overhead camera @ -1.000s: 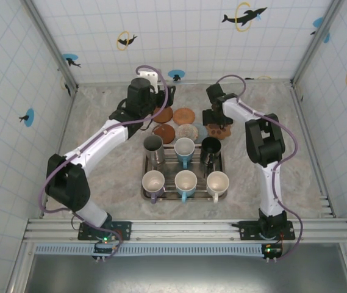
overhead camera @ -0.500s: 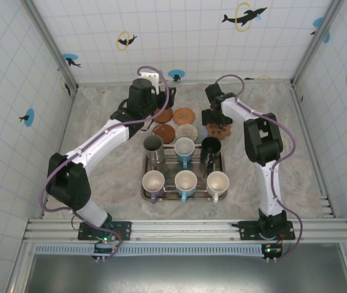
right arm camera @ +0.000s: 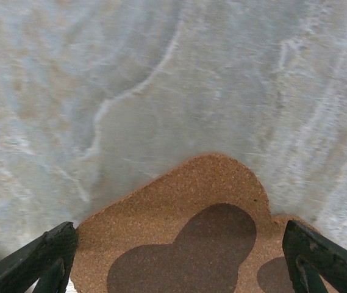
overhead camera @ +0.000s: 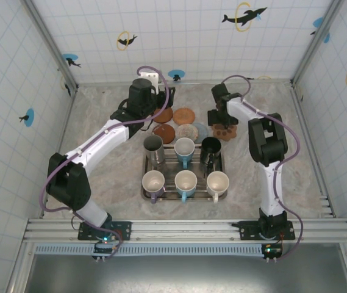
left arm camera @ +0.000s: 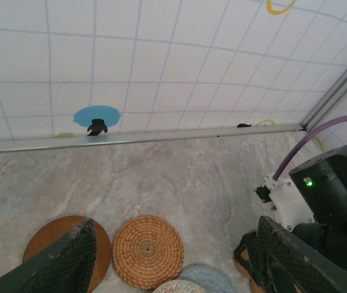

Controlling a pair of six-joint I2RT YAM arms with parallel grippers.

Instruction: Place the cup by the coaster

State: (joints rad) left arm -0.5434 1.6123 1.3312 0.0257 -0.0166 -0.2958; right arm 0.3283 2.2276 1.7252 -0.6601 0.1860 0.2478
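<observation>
Six cups stand on a metal tray (overhead camera: 145, 178): a steel cup (overhead camera: 153, 146), a blue cup (overhead camera: 184, 149) and a black cup (overhead camera: 210, 148) in the back row, three pale cups (overhead camera: 186, 182) in front. Behind the tray lie several coasters, among them a woven coaster (left arm camera: 147, 250) and a paw-shaped cork coaster (right arm camera: 185, 238) (overhead camera: 223, 130). My right gripper (right arm camera: 179, 244) (overhead camera: 220, 119) hangs open low over the cork coaster, its fingers either side of it. Over the round coasters, my left gripper (left arm camera: 176, 244) (overhead camera: 161, 104) is open and holds nothing.
A brown wooden coaster (left arm camera: 48, 235) and a blue coaster (left arm camera: 207, 278) lie beside the woven one. In the left wrist view the right arm's housing (left arm camera: 329, 195) is close on the right. The tiled back wall (left arm camera: 161, 73) rises just beyond the coasters.
The right wrist has shifted a little to the right above the cork coaster. The left arm and the cups have not moved.
</observation>
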